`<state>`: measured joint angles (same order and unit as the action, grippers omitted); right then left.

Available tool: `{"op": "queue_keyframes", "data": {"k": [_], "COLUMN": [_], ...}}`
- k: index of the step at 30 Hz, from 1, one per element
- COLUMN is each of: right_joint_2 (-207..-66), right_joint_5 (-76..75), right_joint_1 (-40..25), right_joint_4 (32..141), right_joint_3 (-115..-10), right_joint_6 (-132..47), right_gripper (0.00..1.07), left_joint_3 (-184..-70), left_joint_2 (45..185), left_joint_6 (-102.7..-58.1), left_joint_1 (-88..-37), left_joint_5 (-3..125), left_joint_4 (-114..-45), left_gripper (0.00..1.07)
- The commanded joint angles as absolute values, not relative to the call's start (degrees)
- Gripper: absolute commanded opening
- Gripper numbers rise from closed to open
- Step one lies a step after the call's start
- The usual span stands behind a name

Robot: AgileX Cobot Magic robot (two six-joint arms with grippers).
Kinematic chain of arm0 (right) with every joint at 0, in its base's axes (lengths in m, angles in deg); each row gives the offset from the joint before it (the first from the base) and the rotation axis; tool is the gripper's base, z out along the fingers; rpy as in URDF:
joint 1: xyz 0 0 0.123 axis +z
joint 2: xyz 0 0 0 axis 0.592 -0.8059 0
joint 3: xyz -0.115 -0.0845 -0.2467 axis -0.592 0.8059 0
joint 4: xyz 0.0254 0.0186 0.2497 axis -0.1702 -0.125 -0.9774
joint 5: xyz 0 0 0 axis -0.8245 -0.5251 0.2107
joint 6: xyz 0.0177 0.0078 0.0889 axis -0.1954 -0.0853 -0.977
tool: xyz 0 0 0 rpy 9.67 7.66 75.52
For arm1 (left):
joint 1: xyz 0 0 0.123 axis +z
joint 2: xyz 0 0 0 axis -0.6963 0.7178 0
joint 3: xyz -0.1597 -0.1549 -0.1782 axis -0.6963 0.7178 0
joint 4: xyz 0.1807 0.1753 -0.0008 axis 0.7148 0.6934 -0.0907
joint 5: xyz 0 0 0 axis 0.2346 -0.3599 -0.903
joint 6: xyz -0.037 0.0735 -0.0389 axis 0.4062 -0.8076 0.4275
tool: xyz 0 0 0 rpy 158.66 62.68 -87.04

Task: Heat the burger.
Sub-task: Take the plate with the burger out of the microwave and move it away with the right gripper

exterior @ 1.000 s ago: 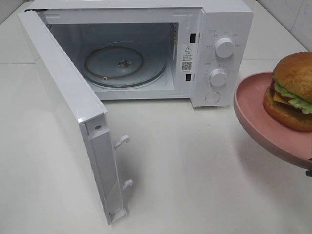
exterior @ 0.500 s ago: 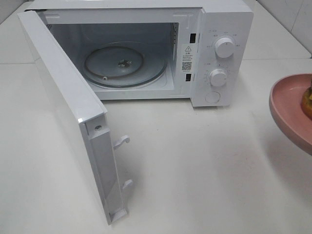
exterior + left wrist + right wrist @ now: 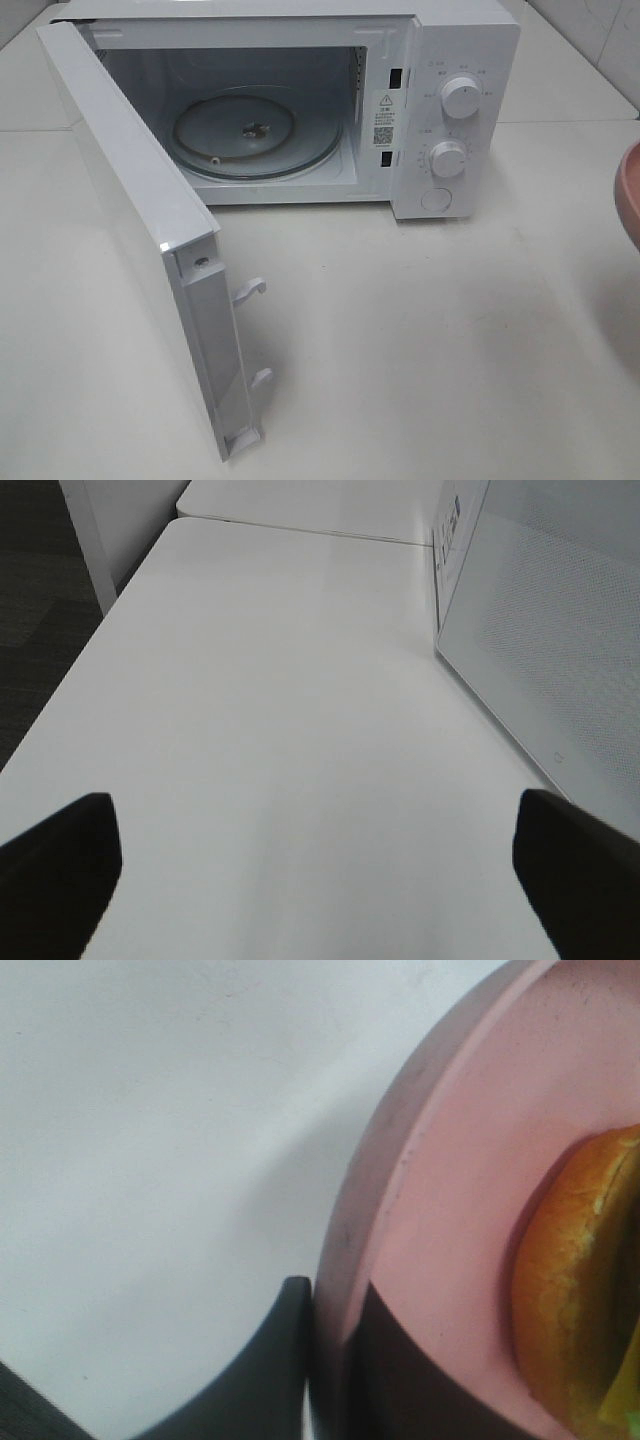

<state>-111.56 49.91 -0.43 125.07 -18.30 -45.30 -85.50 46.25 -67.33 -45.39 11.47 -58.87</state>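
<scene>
Right now my right gripper [image 3: 330, 1360] is pinched onto the rim of the pink plate [image 3: 440, 1220], one dark finger [image 3: 250, 1380] under the outer side of the rim and the other pressed against the plate's inner face. The plate is carried off the table, and in the high view only a thin arc of it [image 3: 630, 195] shows at the far right edge, to the right of the microwave [image 3: 440, 100] and well apart from it. The burger [image 3: 580, 1290] sits on the plate; my wrist camera catches just its golden-brown bun side and a hint of green and yellow at the corner. In the high view the burger is out of frame.

My left gripper [image 3: 310, 880] hangs low over the white table [image 3: 260, 730], fingers spread as wide as they go, one dark fingertip [image 3: 55, 865] at each lower corner of my wrist view with bare tabletop between them. It holds nothing. The outer face of the microwave door [image 3: 550, 640] stands just beside it.

Counting: one microwave, its one door [image 3: 150, 220] swung fully open toward the left, one glass turntable [image 3: 255, 130] lying inside the cavity, two round knobs [image 3: 461, 97] stacked on the control panel with one round button [image 3: 436, 200] beneath them. One plate, one burger.
</scene>
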Motion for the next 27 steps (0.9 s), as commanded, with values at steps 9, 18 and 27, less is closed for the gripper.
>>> {"op": "queue_keyframes", "data": {"k": [9,18,27], "right_joint_2": [-116.1,-128.9,-140.0], "right_joint_5": [55.7,54.8,54.8], "right_joint_1": [-0.7,-0.7,-0.7], "right_joint_4": [131.7,134.1,136.2], "right_joint_3": [-18.8,-18.8,-21.6], "right_joint_6": [-57.2,-70.9,-86.8], "right_gripper": [0.0,0.0,0.0], "left_joint_3": [-85.5,-85.5,-85.5], "left_joint_2": [45.0,45.0,45.0], "left_joint_6": [-67.2,-67.2,-67.2], "left_joint_1": [-45.8,-45.8,-45.8], "left_joint_5": [12.2,12.2,12.2], "left_joint_4": [-59.1,-59.1,-59.1], "left_gripper": [1.01,1.01,1.01]}}
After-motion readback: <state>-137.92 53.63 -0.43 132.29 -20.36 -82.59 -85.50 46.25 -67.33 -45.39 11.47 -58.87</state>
